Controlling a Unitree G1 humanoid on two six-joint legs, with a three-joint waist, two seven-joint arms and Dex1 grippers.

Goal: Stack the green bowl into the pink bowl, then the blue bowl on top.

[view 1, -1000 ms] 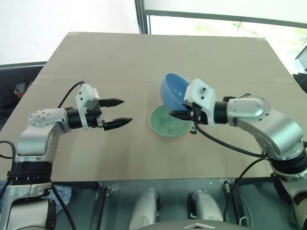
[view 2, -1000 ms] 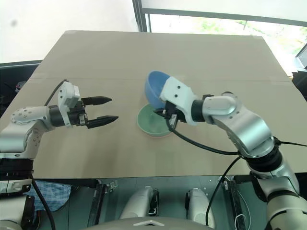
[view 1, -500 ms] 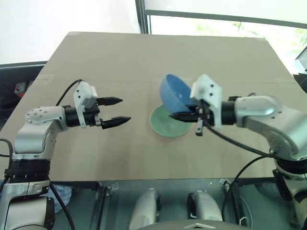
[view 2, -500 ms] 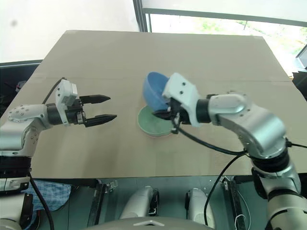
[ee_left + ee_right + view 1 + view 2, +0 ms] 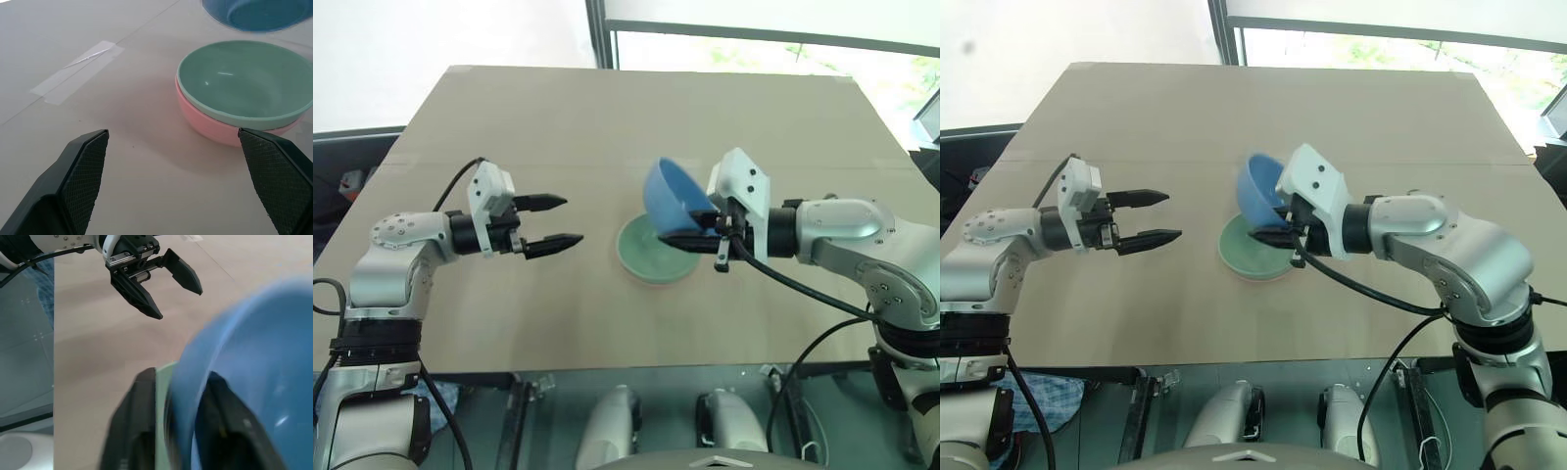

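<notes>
The two head views look forward and down from above the near edge of the table (image 5: 509, 108), taking in its whole top and both arms; they share nearly the same scene. The left wrist view sits low and close, facing right across the tabletop toward the stacked bowls (image 5: 244, 93). The right wrist view faces left, very close to the blue bowl (image 5: 254, 377), with the left gripper (image 5: 168, 289) beyond.

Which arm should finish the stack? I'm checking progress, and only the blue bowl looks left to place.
The right. Its gripper has the blue bowl by the rim, tilted just above the green bowl nested in the pink bowl. The left gripper hovers open and empty beside them.
</notes>
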